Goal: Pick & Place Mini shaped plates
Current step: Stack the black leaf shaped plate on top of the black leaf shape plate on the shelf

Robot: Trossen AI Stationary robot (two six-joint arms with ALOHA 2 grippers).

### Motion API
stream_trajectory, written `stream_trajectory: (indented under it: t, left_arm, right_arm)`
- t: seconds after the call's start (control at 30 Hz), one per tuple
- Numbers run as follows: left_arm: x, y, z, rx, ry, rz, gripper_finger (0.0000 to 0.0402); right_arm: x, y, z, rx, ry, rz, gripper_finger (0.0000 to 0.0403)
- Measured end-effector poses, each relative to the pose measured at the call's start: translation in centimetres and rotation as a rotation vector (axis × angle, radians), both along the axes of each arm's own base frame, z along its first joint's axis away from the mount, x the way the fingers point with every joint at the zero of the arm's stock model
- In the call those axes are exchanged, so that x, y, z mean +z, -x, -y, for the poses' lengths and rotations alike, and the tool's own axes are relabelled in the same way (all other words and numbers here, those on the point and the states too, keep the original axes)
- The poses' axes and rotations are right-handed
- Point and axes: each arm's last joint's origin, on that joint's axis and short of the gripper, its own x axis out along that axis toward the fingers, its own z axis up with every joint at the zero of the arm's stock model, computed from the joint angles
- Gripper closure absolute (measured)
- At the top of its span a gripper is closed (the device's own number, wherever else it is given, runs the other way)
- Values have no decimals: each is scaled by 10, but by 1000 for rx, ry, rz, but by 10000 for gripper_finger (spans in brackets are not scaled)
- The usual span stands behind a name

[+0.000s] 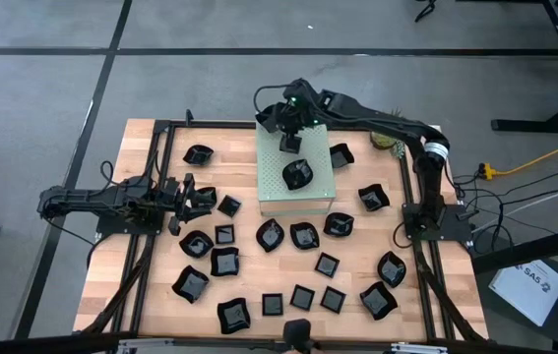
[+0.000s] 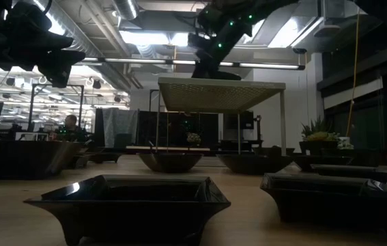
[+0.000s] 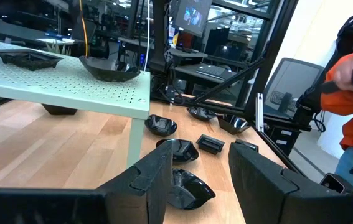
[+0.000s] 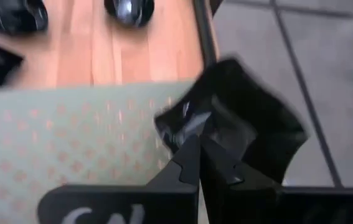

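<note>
Right arm is carrying a mini plate to the pale green perforated box.

The right gripper is pinching the rim of a glossy black plate at the box's far edge, with another plate already sitting on top. Done well, it should be moving the dish fully inboard and level before letting go. The arm is reaching across from the table's right side, wrist angled down. The left gripper is waiting with fingers parted above plates at the left.
</note>
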Motion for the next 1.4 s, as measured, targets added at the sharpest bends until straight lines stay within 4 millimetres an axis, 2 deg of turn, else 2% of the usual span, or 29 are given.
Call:
stream_trajectory:
  t: [0.13, 0.3, 0.47, 0.73, 0.97, 1.2, 1.4]
  left_arm:
    - [0, 0, 0, 0, 0, 0, 249]
    - [0, 0, 0, 0, 0, 0, 249]
    - [0, 0, 0, 0, 0, 0, 249]
    - [0, 0, 0, 0, 0, 0, 249]
    - [0, 0, 0, 0, 0, 0, 249]
    - [0, 0, 0, 0, 0, 0, 249]
    - [0, 0, 0, 0, 0, 0, 249]
  right_arm:
    - [15, 3, -9, 15, 20, 47, 398]
    - [22, 12, -31, 53, -12, -25, 392]
    - [49, 37, -62, 99, -32, -63, 379]
    - [75, 76, -113, 190, -66, -160, 357]
    - [59, 98, -148, 214, -86, -184, 308]
    - [34, 105, -187, 255, -21, -123, 260]
    - [24, 105, -225, 352, 32, -98, 245]
